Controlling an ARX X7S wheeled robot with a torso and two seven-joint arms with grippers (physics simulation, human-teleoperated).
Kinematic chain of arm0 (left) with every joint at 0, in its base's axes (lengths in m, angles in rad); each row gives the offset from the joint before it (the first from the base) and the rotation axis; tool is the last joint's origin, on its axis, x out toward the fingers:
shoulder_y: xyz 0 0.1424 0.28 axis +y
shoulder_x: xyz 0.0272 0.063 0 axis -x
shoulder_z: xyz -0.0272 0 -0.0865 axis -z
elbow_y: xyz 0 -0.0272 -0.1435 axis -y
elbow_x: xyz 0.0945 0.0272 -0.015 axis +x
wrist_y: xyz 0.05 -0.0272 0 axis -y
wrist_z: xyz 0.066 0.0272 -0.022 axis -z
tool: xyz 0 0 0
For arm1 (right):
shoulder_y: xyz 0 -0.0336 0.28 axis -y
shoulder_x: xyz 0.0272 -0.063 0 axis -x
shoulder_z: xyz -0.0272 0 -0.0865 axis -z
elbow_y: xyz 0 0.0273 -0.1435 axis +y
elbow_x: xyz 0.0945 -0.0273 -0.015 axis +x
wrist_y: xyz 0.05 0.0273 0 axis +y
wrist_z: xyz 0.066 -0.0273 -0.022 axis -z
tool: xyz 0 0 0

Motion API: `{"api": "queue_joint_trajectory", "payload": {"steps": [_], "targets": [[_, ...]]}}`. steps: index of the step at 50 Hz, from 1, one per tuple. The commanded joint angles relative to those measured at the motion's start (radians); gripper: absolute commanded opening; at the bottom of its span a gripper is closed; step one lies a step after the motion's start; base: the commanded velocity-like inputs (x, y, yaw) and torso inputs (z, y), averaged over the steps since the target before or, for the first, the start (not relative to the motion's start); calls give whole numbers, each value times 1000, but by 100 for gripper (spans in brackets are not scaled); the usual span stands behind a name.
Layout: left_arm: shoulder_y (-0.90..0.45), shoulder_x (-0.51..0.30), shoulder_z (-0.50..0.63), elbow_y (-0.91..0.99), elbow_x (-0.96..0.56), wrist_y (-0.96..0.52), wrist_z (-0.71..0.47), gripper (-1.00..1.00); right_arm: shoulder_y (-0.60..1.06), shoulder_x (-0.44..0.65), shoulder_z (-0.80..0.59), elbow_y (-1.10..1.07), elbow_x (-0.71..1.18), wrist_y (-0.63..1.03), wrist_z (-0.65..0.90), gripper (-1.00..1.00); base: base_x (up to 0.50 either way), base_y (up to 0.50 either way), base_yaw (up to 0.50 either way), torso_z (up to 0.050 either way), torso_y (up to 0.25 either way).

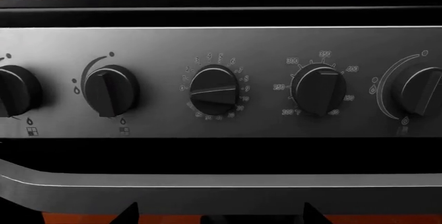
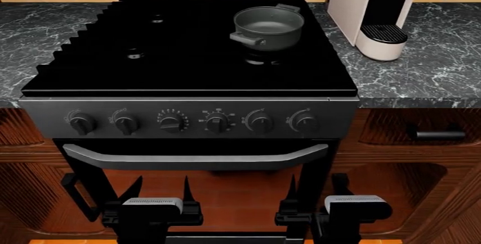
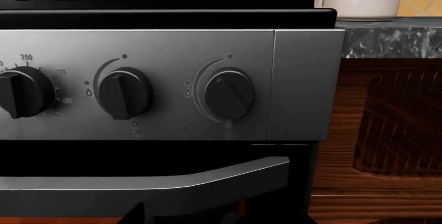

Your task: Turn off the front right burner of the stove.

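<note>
Between two stretches of grey marbled countertop [image 2: 45, 30] we face the stove [image 2: 188, 58], its black cooktop running from the front edge back to the tiled wall. Across its dark grey panel [image 2: 188, 111] we count six round knobs. In the wrist views, one middle knob [image 1: 214, 90] is ringed by small numerals we read only in part, and the next knob [image 1: 319, 89] carries 300, 350 and 400; the outer knobs have flame marks only. One grey bar handle [image 2: 195, 158] crosses the oven door below. On the bench's right stretch, by the back wall, stands one white coffee machine [image 2: 375, 13]. One grey pot [image 2: 268, 27] sits at the cooktop's back right, and the front right burner [image 2: 263, 59] shows just in front of it, nearer the front edge. Our left gripper [image 2: 161, 190] and right gripper [image 2: 312, 190] hang below the handle, fingers spread and holding nothing.
</note>
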Motion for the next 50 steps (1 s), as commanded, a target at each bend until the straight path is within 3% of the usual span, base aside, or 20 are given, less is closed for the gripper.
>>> {"api": "queue_joint_trajectory", "payload": {"steps": [1,16,50], "targets": [[-1,-13,14,0,-11,1,-17,100,-1,12,-18,-14,12,11,17,100,0,23,0,0,0],[-1,-26,31,3,-22,-3,-36,100,-3,26,-34,-29,30,21,35,100,0,0,0,-4,0],[-7,-51,60,-2,-45,-5,-65,100,20,48,-61,21,58,-8,57,100,0,0,0,-50,0]]}}
